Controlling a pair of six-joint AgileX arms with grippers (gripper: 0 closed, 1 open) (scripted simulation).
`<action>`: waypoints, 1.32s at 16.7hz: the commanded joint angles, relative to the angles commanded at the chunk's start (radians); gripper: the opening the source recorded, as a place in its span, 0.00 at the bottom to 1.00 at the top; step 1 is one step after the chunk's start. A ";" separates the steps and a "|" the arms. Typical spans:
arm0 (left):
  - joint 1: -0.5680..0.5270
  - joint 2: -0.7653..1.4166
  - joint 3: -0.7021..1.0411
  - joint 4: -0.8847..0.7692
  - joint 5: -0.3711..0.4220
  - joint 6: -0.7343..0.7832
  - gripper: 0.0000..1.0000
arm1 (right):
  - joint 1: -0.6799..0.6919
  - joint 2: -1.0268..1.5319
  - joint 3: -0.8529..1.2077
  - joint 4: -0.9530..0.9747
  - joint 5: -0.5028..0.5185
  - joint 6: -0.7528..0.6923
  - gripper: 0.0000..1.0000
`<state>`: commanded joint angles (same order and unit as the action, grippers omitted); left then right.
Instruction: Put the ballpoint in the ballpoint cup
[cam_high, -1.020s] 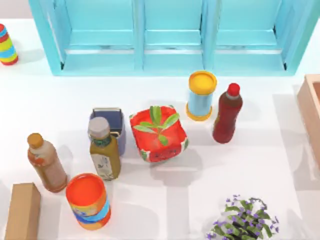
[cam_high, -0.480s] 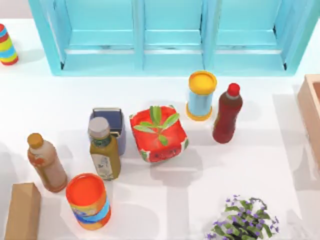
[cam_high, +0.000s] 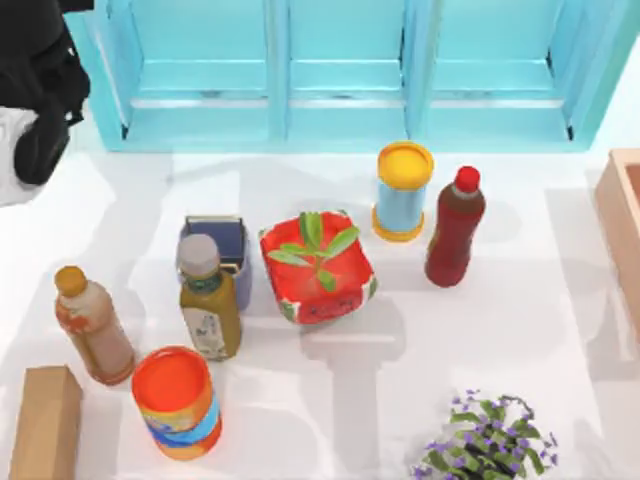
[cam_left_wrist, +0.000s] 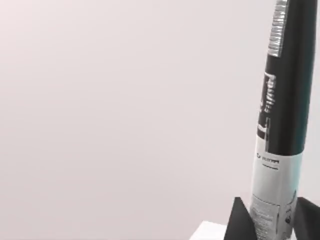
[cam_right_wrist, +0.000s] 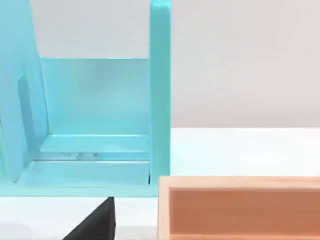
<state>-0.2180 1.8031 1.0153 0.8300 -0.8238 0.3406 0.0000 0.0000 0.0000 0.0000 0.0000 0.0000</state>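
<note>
left arm (cam_high: 35, 95) at the top view's far-left top corner, dark bulk over the table edge, partly covering the shelf's left end. left wrist view: the left gripper (cam_left_wrist: 270, 220) has its two dark fingers (cam_left_wrist: 239, 222) clamped on either side of the ballpoint (cam_left_wrist: 280, 120), a black-and-silver barrel standing nearly upright between them against a blank pale background.

moving right along the table (cam_high: 520, 330) in the top view: cardboard box (cam_high: 42, 425) at the near-left corner; amber bottle (cam_high: 92, 325) just beside it; red-lidded can with bright stripes (cam_high: 176, 400) near front. green bottle with grey cap (cam_high: 208, 298) stands directly in front of the ballpoint cup (cam_high: 216, 240), overlapping its near rim; cup is left of centre, upright, dark blue inside, open at top. just right of the cup, near but not clearly touching, the red watermelon plant pot (cam_high: 318, 268) with a green sprout.

further right: yellow-lidded blue can (cam_high: 402, 192), then red-capped dark red bottle (cam_high: 453, 227) beside it. purple-flowered plant (cam_high: 485, 440) near the front right. wooden tray (cam_high: 622, 225) at the right edge. turquoise shelf (cam_high: 340, 70) runs along the back.

right wrist view: shelf corner (cam_right_wrist: 90, 125), tray wall (cam_right_wrist: 240, 207), and a dark finger tip (cam_right_wrist: 95, 222) of the right gripper; cannot tell how its fingers stand.
</note>
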 joint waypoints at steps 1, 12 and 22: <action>-0.101 0.007 -0.028 0.117 -0.081 0.017 0.00 | 0.000 0.000 0.000 0.000 0.000 0.000 1.00; -0.718 0.077 -0.245 0.757 -0.568 0.132 0.00 | 0.000 0.000 0.000 0.000 0.000 0.000 1.00; -0.704 0.075 -0.246 0.721 -0.556 0.095 0.00 | 0.000 0.000 0.000 0.000 0.000 0.000 1.00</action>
<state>-0.9224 1.8784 0.7690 1.5507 -1.3796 0.4359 0.0000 0.0000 0.0000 0.0000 0.0000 0.0000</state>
